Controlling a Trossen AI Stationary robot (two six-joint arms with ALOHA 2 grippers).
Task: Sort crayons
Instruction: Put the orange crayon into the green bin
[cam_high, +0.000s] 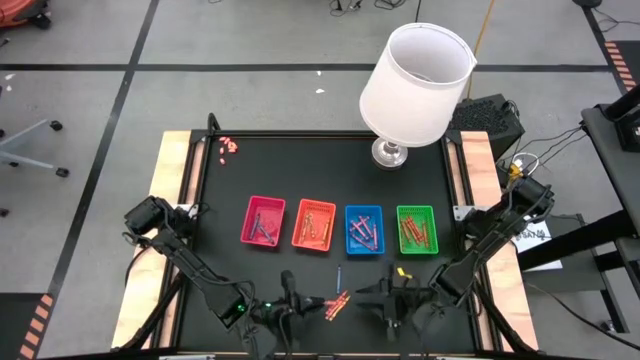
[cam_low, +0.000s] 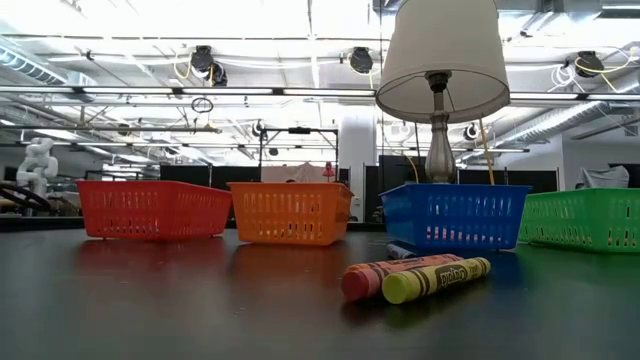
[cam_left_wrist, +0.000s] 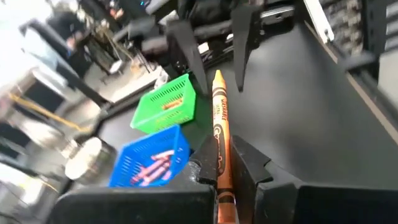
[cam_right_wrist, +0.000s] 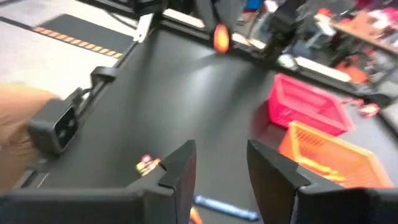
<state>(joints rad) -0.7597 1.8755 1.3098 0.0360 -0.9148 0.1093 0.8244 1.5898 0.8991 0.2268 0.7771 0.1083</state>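
My left gripper (cam_high: 306, 306) is near the table's near edge, shut on an orange crayon (cam_left_wrist: 219, 112) that sticks out ahead of the fingers. My right gripper (cam_high: 386, 300) faces it from the right, open and empty (cam_right_wrist: 221, 155). A blue crayon (cam_high: 339, 275) and a yellow one (cam_high: 402, 271) lie on the black table. A red crayon (cam_low: 385, 277) and a yellow crayon (cam_low: 437, 279) lie side by side in the low view. The pink (cam_high: 265, 222), orange (cam_high: 314, 225), blue (cam_high: 364, 229) and green (cam_high: 416, 229) trays hold crayons. My left gripper pinches the orange crayon's rear part (cam_left_wrist: 221, 169) between its two fingers. The crayon lies along the fingers and its pointed end (cam_left_wrist: 217, 78) sticks out forward, toward the table's right. It seems clear of the table top.
A white-shaded lamp (cam_high: 415, 85) stands at the table's far right. Tiny pink-red bits (cam_high: 229, 147) lie at the far left. The four trays stand in a row across the table's middle. Bare black table (cam_high: 300, 170) lies beyond them.
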